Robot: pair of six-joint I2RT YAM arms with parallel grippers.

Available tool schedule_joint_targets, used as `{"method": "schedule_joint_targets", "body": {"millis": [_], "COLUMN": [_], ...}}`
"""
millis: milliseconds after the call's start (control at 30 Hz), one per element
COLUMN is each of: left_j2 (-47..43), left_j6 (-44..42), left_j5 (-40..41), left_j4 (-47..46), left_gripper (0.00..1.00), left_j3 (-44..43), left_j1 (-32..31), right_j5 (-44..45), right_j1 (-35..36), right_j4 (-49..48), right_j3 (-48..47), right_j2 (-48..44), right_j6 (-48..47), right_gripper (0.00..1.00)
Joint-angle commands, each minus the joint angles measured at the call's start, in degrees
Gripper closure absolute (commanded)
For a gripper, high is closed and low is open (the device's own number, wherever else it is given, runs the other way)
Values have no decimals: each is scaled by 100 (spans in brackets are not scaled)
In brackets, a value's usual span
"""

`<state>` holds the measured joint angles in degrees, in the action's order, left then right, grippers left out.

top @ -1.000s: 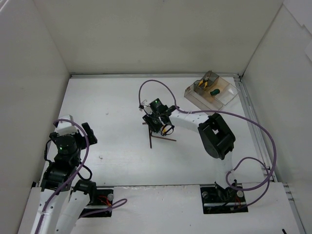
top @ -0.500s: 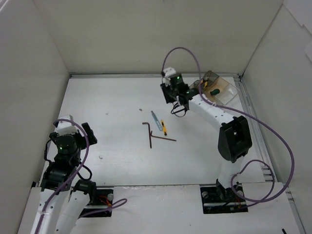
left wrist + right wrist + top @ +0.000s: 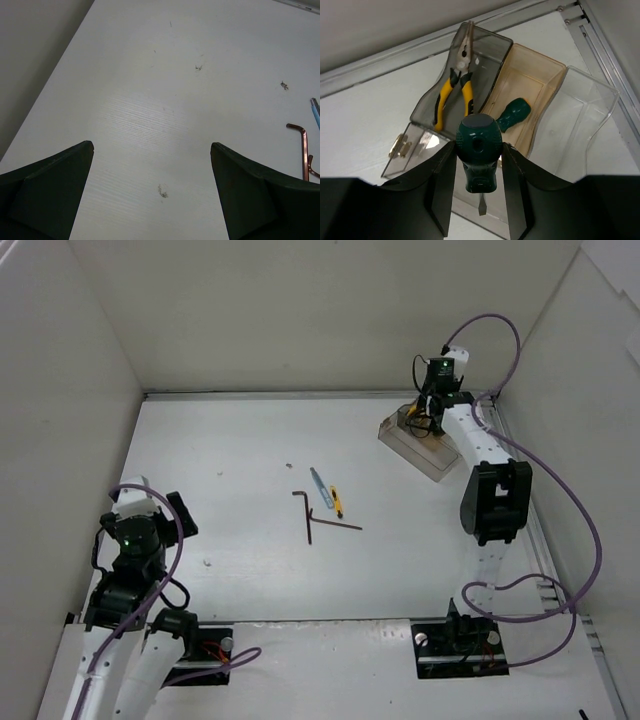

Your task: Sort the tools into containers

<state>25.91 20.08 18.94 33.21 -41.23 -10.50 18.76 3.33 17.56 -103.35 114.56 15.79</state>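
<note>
Right wrist view showed right gripper (image 3: pixel 479 155) jaws holding a green screwdriver (image 3: pixel 477 137) above the box (image 3: pixel 590 110); lowering and releasing it seemed next.

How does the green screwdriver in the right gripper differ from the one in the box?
The held screwdriver is clamped in the right gripper over the box; the boxed screwdriver lies loose in the brownish compartment. The held one's blade shows; the boxed one's is hidden. Both handles are dark green.
</note>
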Motion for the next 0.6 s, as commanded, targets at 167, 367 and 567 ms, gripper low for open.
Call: {"method": "schedule_joint_targets", "body": {"millis": [167,367,567], "left_j2": [231,125,81], "left_j6": [-135,-276,-381], "left_j5": [-13,-180,-312], "left_j4": [-376,-508,-623], "left_gripper": [0,0,0], "left_j3": [-183,-96,-34], "left_j1": [-22,-22,-22], "right_j5": [453,286,66], "right_j1": [-561,-843,-1001], "right_j4": [-288,-280,-271], "right_j3": [-888,-1293,-1749], "right_j2": [716,1243,1700], "right_j6": [1241,1426,1322], "right_gripper": [100,99,93]}}
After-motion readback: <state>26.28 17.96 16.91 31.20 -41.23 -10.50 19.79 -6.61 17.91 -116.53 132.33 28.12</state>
